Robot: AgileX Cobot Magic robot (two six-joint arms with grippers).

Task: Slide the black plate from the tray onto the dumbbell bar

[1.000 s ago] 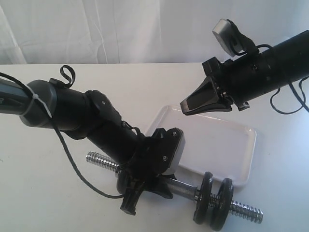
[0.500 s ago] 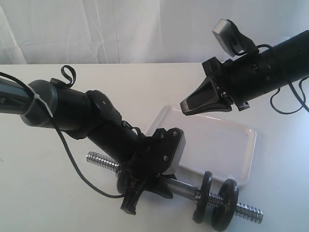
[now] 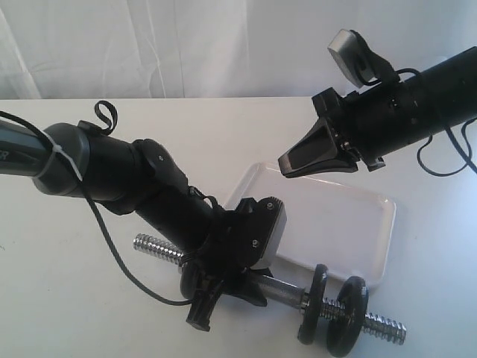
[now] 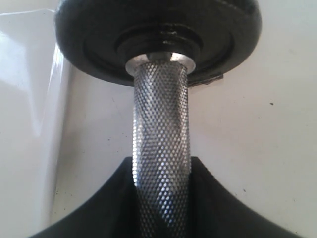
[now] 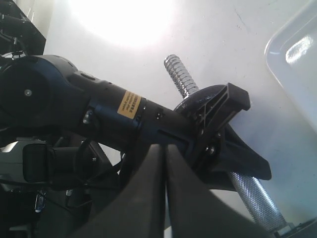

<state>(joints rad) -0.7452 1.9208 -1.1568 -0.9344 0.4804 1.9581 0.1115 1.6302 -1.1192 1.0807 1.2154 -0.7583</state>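
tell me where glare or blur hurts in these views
Exterior view: soft overall, the shallow glossy white tray washes into the white table. Left wrist view: the knurled silver dumbbell bar is crisp. Right wrist view: glare blows out the table top, the shut right gripper is close and blurred.

Black arms (image 3: pixel 149 186) carry loose cables (image 3: pixel 106 242), a white zip tie (image 3: pixel 63 160), a yellow label (image 5: pixel 128 104).
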